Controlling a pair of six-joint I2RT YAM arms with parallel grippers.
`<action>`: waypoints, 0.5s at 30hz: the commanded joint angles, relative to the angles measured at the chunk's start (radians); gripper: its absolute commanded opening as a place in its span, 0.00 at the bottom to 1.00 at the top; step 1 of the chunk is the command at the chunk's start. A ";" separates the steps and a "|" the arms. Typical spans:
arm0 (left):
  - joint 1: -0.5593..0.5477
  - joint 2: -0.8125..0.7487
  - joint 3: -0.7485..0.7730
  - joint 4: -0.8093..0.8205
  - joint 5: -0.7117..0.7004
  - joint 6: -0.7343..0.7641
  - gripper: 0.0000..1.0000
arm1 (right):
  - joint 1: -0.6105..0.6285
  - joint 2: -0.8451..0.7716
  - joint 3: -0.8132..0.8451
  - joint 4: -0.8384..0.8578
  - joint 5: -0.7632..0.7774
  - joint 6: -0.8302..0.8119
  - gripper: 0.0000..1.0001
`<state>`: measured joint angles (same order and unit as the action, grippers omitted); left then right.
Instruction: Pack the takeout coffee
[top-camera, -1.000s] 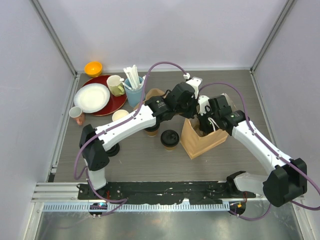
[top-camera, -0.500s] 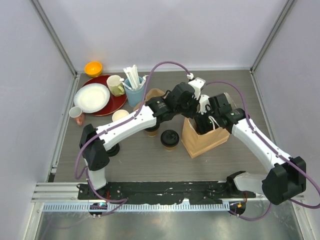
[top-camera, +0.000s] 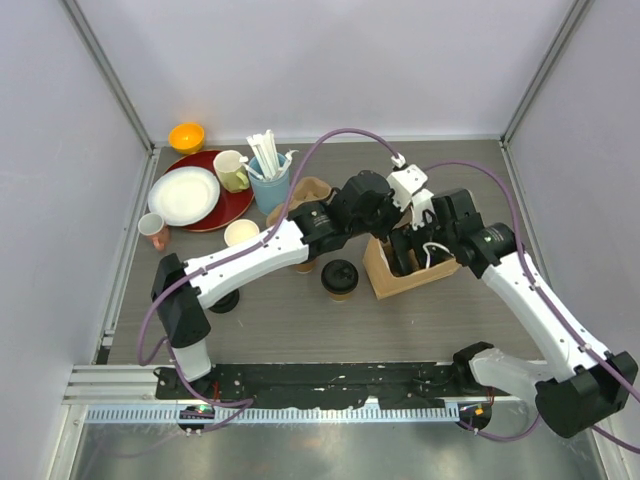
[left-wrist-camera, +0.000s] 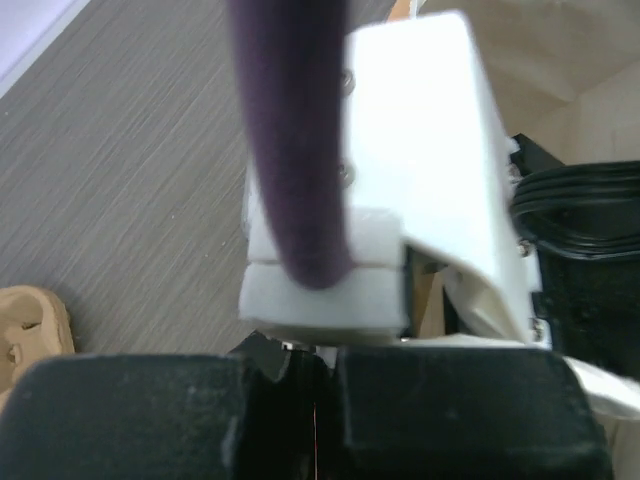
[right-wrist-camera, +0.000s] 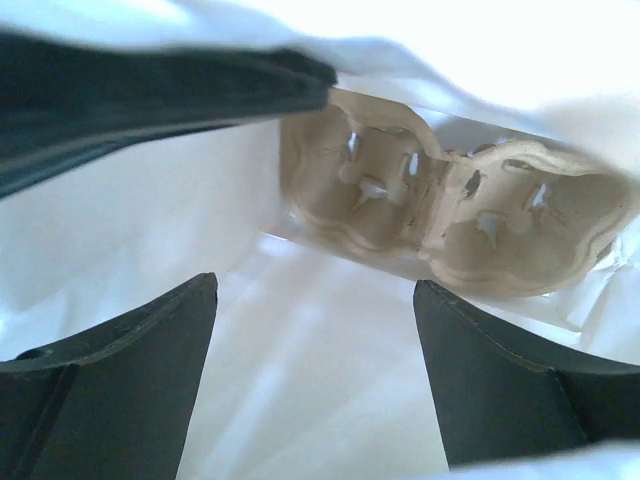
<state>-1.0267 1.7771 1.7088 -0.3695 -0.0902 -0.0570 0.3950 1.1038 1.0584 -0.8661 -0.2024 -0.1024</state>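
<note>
Your right fingers (right-wrist-camera: 110, 385) stand wide apart and hold nothing. The right gripper (right-wrist-camera: 315, 290) is down in the mouth of the kraft bag (top-camera: 395, 283). Beyond them a pulp cup carrier (right-wrist-camera: 450, 215) lies on the bag's white inside. The fingers of your left gripper (left-wrist-camera: 315, 400) are pressed together near the bag's far rim; whether they pinch the paper cannot be told. The coffee is outside the bag: a lidded cup (top-camera: 340, 278) stands on the table (top-camera: 300, 325) just left of it, and a second cup (top-camera: 303, 264) sits half hidden under the left arm (top-camera: 250, 255).
</note>
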 joint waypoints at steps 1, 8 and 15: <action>-0.001 -0.031 0.015 0.011 0.030 0.051 0.00 | 0.016 -0.073 0.043 0.053 -0.069 0.079 0.85; -0.001 -0.042 0.005 -0.014 0.015 0.031 0.00 | 0.016 -0.163 0.054 0.075 -0.028 0.176 0.84; -0.003 -0.041 0.006 -0.008 0.007 0.049 0.00 | 0.015 -0.242 0.103 0.078 0.061 0.242 0.83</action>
<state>-1.0283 1.7718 1.7088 -0.3695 -0.0700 -0.0307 0.4023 0.9283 1.0740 -0.8639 -0.1787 0.0925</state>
